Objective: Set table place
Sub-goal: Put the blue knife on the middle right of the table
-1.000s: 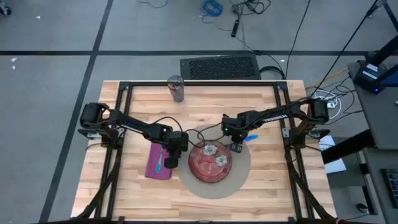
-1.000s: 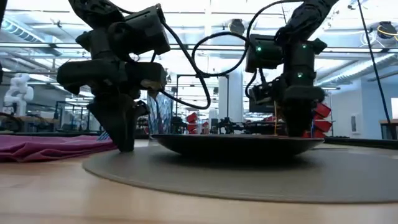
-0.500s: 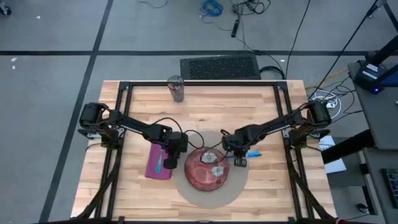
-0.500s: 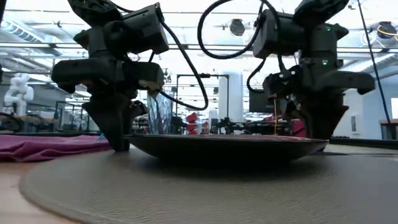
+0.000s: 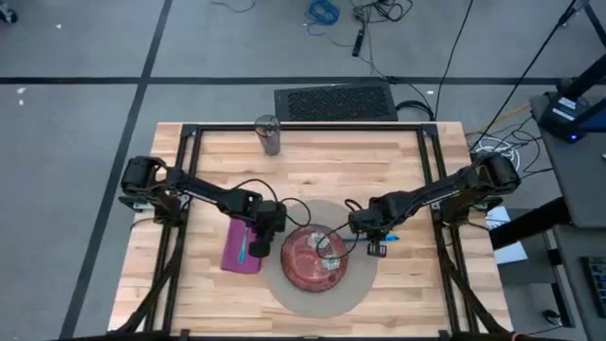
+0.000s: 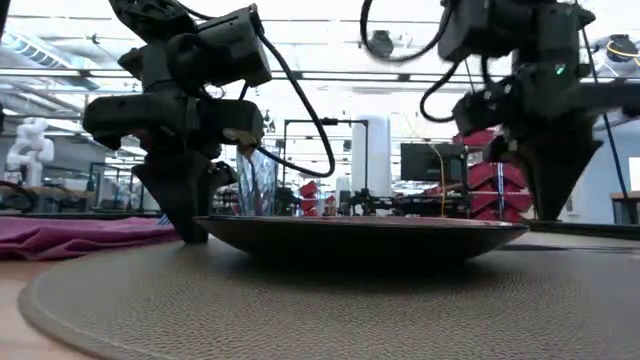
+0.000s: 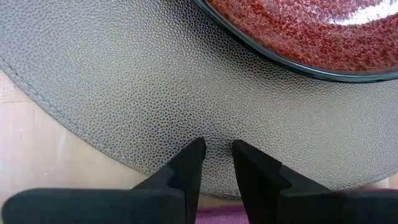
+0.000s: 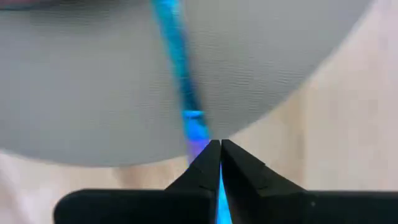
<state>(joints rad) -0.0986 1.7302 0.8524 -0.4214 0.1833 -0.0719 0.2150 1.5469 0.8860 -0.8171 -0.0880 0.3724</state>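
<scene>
Pale-wood table [image 5: 312,166]; left end effector [image 7: 215,149] slightly parted, empty; right end effector [image 8: 220,149] closed, empty, above blue utensil [image 8: 180,81].

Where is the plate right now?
In the high view the red plate sits on the round mat, near the table's front middle, between both grippers, right of the purple napkin.

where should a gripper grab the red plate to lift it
Judging from its pose, grip the red plate by its raised outer rim, coming in low from the side. The low view shows it shallow, its edge lifted off the round mat, leaving room for one finger under and one over.
</scene>
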